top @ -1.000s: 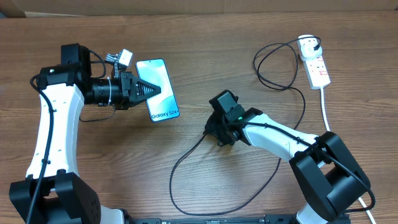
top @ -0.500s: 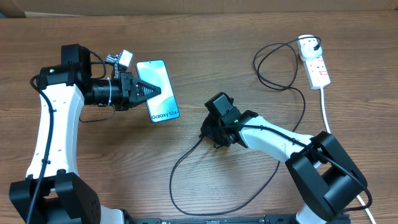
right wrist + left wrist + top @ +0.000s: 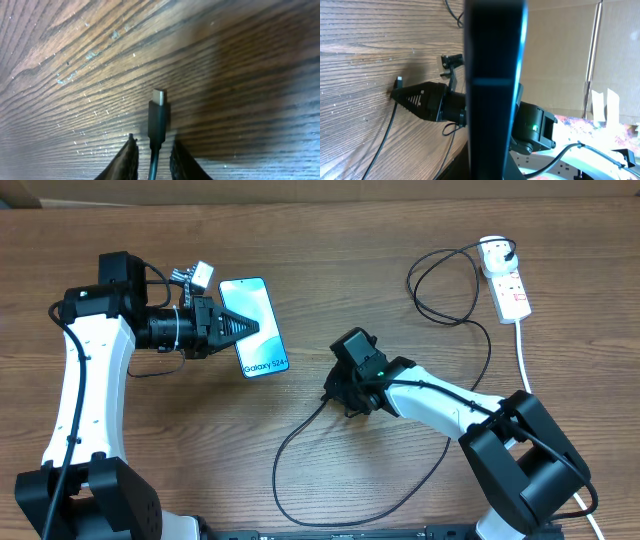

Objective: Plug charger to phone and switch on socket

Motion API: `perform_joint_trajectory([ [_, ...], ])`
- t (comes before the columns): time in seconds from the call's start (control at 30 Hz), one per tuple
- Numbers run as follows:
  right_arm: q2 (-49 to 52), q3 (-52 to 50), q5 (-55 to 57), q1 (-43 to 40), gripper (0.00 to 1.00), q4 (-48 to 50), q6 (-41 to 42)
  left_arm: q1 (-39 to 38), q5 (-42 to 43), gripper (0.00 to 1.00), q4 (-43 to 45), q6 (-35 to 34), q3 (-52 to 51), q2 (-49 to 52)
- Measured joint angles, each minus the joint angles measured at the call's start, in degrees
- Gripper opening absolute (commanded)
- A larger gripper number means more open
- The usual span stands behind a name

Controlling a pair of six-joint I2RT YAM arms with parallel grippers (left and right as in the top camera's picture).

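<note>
Left gripper (image 3: 252, 327) is pinching the phone (image 3: 257, 298) in the far-left part of the worktop (image 3: 380, 240). Right gripper (image 3: 153, 142) is narrowly spread, jaws on 2 sides of the charger (image 3: 158, 112) just behind its tip, mid-worktop. Socket (image 3: 511, 290) is at the far-right corner with the charger's plug in it.

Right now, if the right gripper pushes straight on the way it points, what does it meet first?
The right gripper straddles the charger cable behind its connector, so probably that cable, then the table beneath.
</note>
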Motion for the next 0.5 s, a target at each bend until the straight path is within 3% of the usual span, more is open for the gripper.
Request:
perform_joint_trajectory([
  [0.5, 0.2, 0.0, 0.8, -0.1, 0.17, 0.8, -0.7, 0.0, 0.0, 0.04, -0.4, 0.0, 0.0, 0.0],
])
